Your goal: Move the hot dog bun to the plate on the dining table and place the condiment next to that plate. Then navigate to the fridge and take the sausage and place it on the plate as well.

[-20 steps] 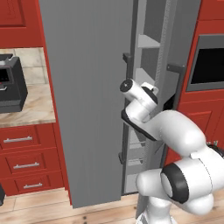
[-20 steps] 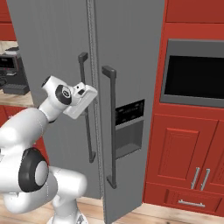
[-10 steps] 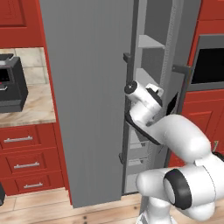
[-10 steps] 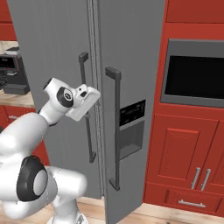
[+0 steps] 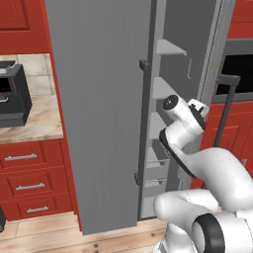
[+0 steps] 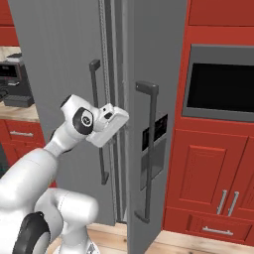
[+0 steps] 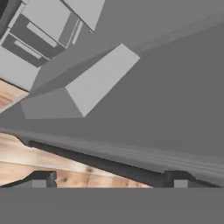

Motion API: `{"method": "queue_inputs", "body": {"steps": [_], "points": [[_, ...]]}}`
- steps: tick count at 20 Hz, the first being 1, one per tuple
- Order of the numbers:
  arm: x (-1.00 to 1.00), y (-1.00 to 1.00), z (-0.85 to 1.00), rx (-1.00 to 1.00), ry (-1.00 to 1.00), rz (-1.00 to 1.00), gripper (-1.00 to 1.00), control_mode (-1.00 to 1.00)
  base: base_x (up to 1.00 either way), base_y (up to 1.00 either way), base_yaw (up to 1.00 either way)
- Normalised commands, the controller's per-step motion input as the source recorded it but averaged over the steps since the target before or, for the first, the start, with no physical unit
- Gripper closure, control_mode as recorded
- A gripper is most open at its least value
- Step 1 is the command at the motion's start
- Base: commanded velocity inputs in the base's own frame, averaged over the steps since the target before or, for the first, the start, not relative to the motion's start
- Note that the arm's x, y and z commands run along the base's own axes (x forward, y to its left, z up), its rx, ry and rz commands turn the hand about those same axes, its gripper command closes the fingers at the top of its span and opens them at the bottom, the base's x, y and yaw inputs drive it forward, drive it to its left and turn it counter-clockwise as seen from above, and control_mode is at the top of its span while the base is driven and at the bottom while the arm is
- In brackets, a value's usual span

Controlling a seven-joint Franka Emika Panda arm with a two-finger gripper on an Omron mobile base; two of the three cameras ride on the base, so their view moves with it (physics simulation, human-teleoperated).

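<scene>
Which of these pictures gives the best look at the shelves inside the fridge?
The left base view: the fridge door stands ajar and the grey shelves show stacked in the gap. The right base view catches just a thin slit between the doors; the hand view shows grey panels close up, hard to read.

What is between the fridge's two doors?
A gap between the fridge doors, showing grey shelves in the left base view. The open gripper is there.
</scene>
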Motion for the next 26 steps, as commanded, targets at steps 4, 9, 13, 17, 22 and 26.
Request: {"method": "queue_inputs", "body": {"steps": [4,9,13,17,22,26], "points": [[-0.14,-0.83,0.00,0.00,0.00,-0.01,-1.00,-1.00,0.00,0.00,0.00],[0.02,-0.81,0.00,0.00,0.00,0.00,-1.00,-1.00,0.00,0.00,0.00],[0.03,-0.78,0.00,0.00,0.00,0.00,-1.00,-1.00,0.00,0.00,0.00],[0.03,-0.66,0.00,0.01,0.00,0.00,-1.00,-1.00,0.00,0.00,0.00],[0.11,-0.46,0.00,0.09,0.00,0.00,-1.00,-1.00,0.00,0.00,0.00],[0.20,-0.35,0.03,0.13,0.00,0.00,-1.00,-1.00,0.00,0.00,0.00]]}}
